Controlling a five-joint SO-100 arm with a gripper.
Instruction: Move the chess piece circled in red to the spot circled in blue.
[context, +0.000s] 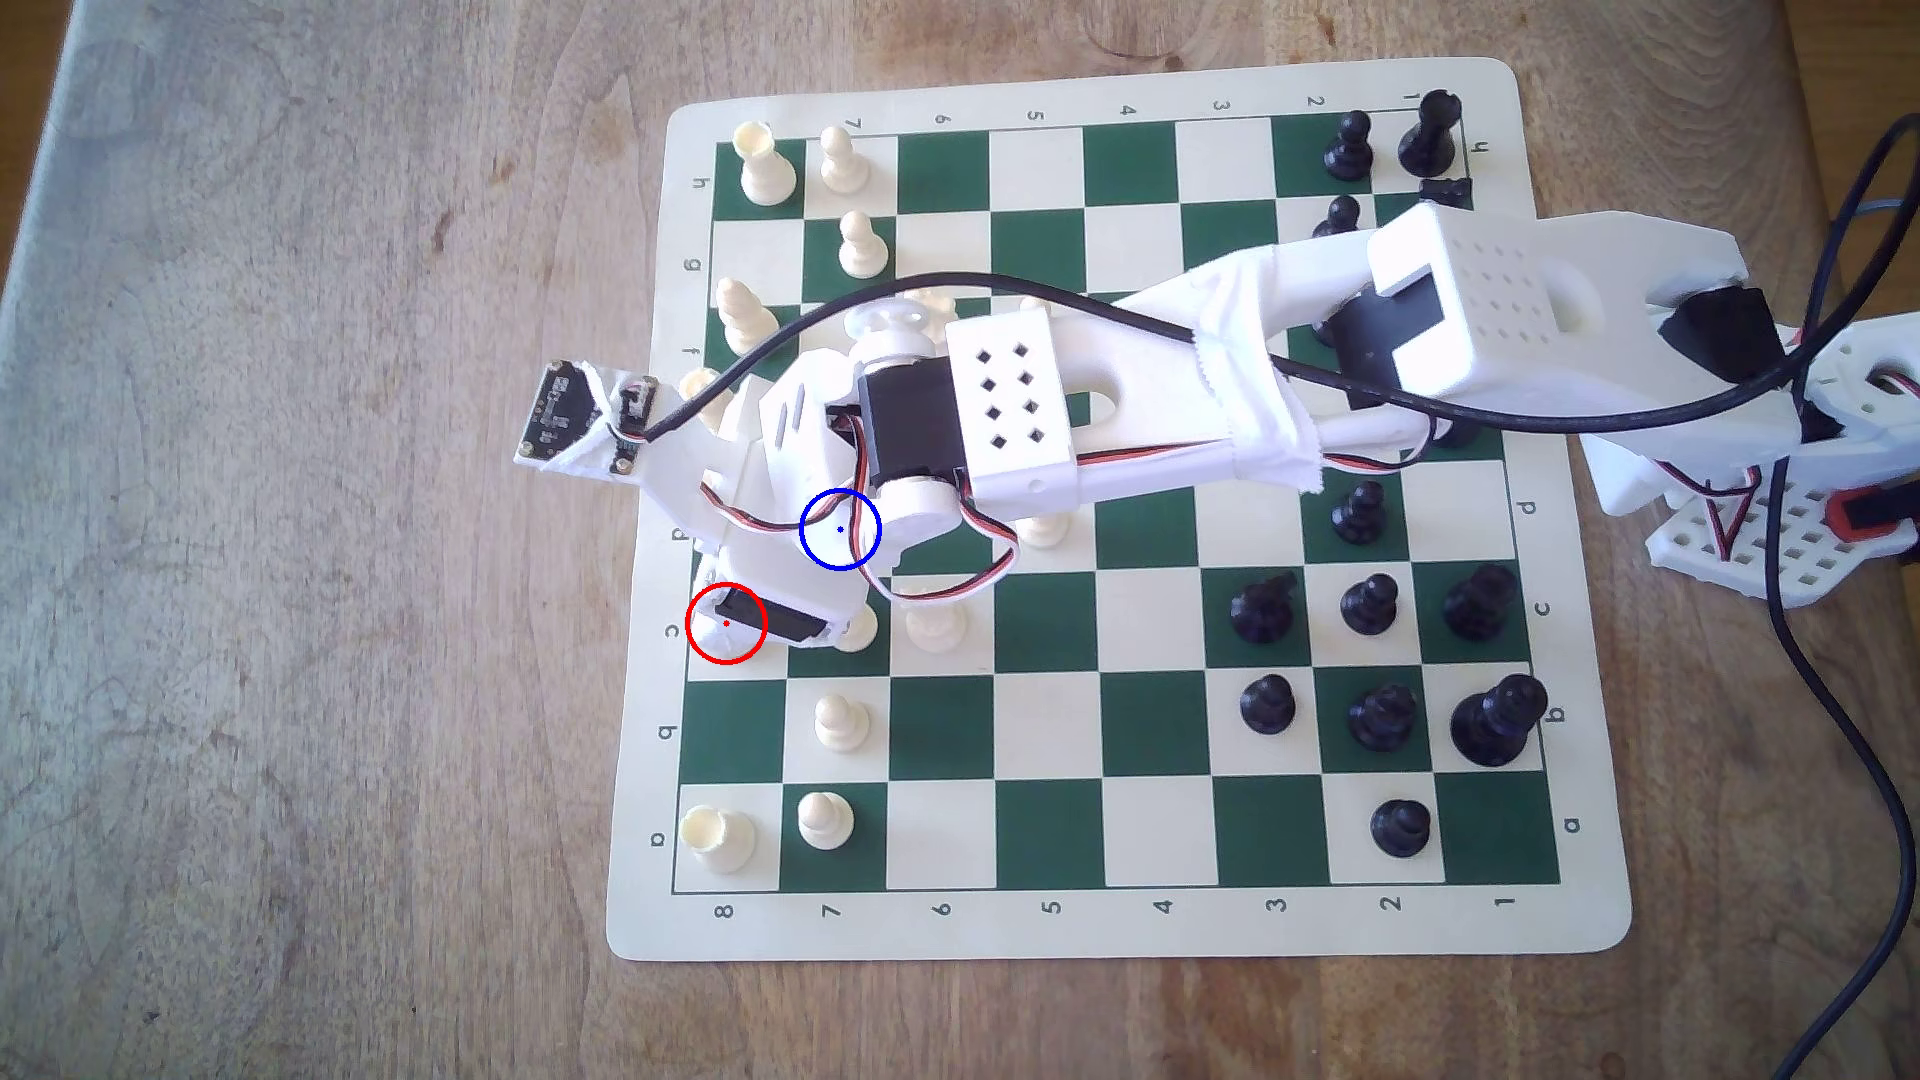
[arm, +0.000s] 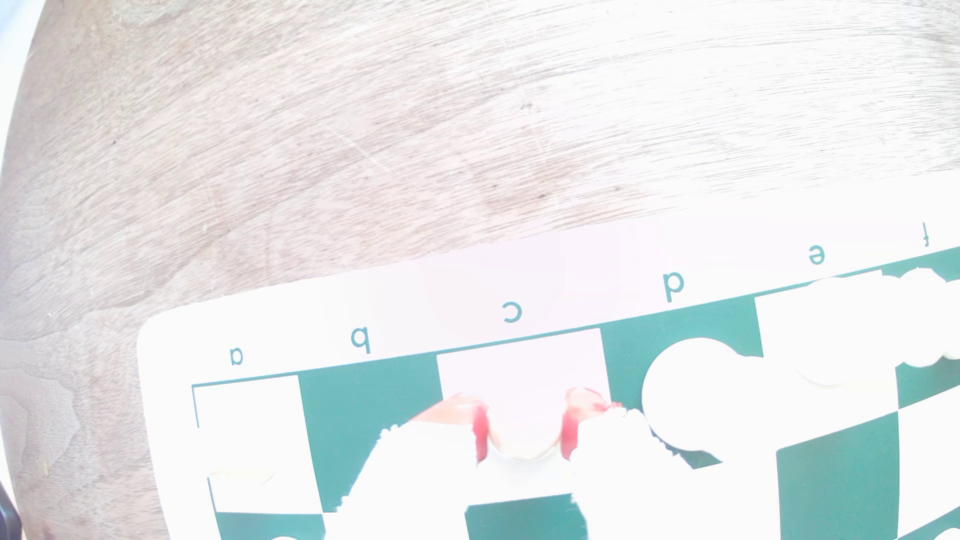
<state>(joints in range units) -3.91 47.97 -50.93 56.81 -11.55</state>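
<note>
A weathered grey-brown wooden table carries a green-and-cream chess mat with cream plastic pieces along the exterior view's left and black plastic pieces along its right, and a white 3D-printed robot arm reaches across the mat from the right. Its gripper (red-tipped fingers in the washed-out wrist view) sits low over the red-ringed cream square on the c row, jaws narrowed around the round base of the cream-white bishop-like piece, though actual contact is unclear. The blue-ringed cream square lies diagonally next to it, partly under the arm.
</note>
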